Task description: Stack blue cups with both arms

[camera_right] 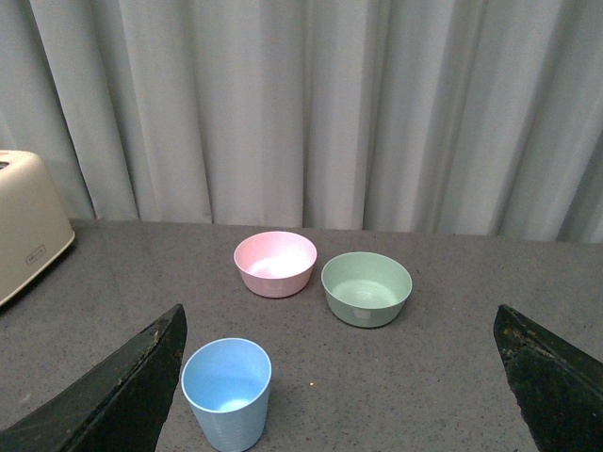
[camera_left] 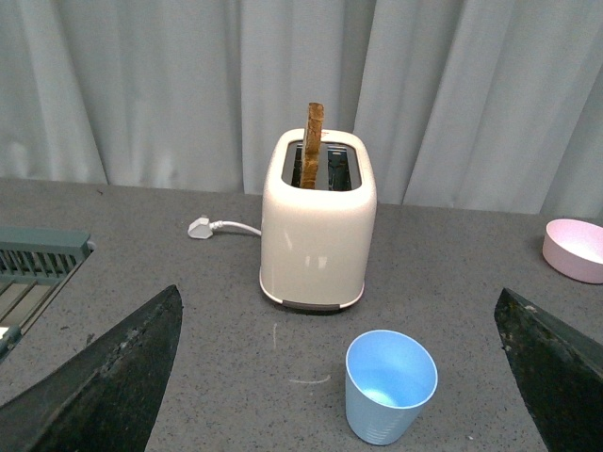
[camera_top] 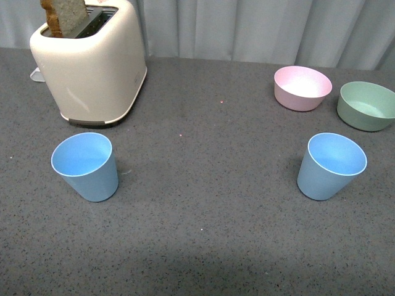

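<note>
Two light blue cups stand upright and apart on the grey table. The left cup [camera_top: 85, 166] is in front of the toaster; it also shows in the left wrist view [camera_left: 389, 386]. The right cup [camera_top: 331, 165] stands in front of the bowls; it also shows in the right wrist view [camera_right: 227, 393]. Neither arm shows in the front view. My left gripper [camera_left: 344, 377] is open and empty, with its cup ahead between its fingers. My right gripper [camera_right: 344, 377] is open and empty; its cup is close to one finger [camera_right: 113, 400].
A cream toaster [camera_top: 89, 61] with a slice of toast stands at the back left, its plug [camera_left: 200, 227] lying to the left of it. A pink bowl [camera_top: 302, 87] and a green bowl [camera_top: 367, 105] sit at the back right. A green rack [camera_left: 38, 264] shows in the left wrist view.
</note>
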Controlling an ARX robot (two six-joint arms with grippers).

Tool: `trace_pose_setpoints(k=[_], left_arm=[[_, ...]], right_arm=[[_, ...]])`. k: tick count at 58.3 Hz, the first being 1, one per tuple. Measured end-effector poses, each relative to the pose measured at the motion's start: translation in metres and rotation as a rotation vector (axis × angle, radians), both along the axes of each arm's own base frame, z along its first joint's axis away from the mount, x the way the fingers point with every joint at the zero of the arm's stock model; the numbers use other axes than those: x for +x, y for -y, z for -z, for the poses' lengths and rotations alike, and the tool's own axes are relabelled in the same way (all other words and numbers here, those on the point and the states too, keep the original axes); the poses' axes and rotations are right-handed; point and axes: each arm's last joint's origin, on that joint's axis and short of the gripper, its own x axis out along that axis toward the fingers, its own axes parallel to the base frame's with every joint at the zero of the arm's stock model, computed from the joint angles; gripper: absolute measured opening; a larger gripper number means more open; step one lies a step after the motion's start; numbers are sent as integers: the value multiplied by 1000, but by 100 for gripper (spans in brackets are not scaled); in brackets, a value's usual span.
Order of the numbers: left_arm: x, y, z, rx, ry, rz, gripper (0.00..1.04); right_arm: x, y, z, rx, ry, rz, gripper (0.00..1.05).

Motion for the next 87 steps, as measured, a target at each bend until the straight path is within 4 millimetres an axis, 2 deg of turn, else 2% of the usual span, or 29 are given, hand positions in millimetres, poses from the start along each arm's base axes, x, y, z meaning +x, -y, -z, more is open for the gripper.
trace_pose_setpoints(k=[87], left_arm=[[0, 0, 0, 0, 0, 0, 98]], right_arm=[[0, 0, 0, 0, 0, 0, 95]])
